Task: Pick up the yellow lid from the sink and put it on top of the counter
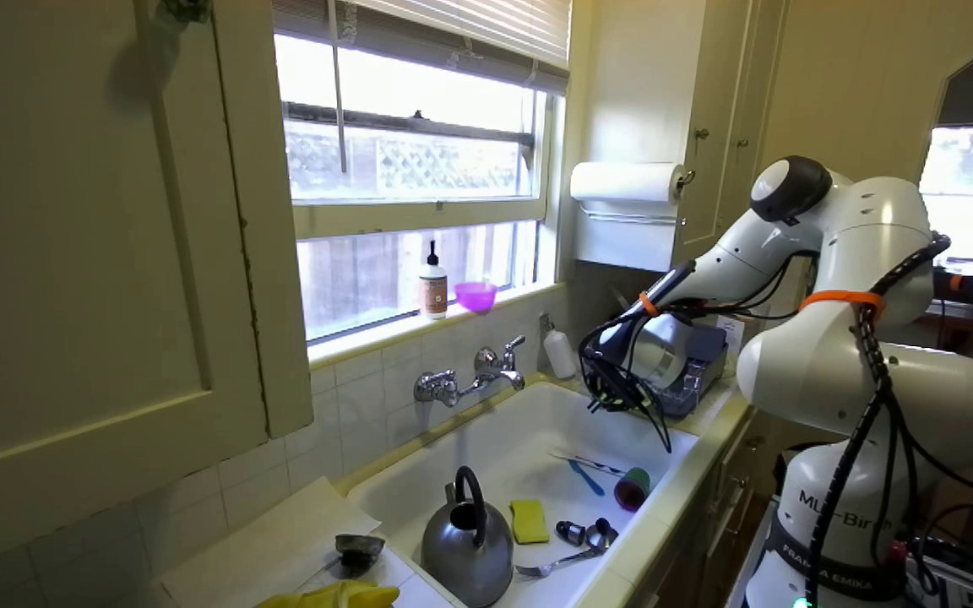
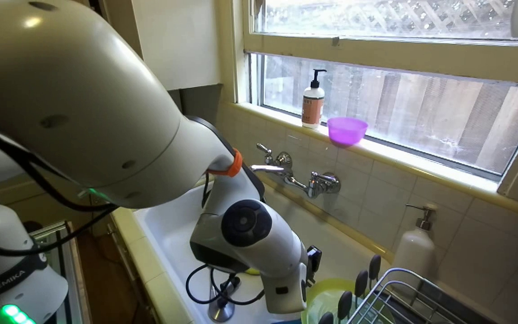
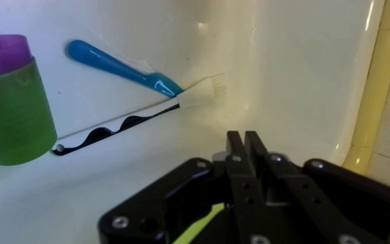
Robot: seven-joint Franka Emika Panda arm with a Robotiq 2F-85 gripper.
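Over the sink [image 3: 296, 101], the narrow-set Robotiq gripper [image 3: 243, 135] partly hides the yellow lid [image 3: 200, 224]; whether gripped, I cannot tell

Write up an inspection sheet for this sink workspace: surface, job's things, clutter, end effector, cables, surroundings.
Surface: white sink, pale counter along its edge; a few small specks inside the basin.
Job's things: lid partly hidden, close to the end effector; resting or lifted, can't tell.
Clutter: kettle, sponge, nested cups, blue utensil, white utensil, metal cutlery, all in the sink.
End effector: jaws nearly together, narrow gap; grip on the lid can't be confirmed.
Cables: black, bundled, loops hanging near the end effector.
Surroundings: faucet above the sink; bottle and bowl on the window sill. People: nothing seen.
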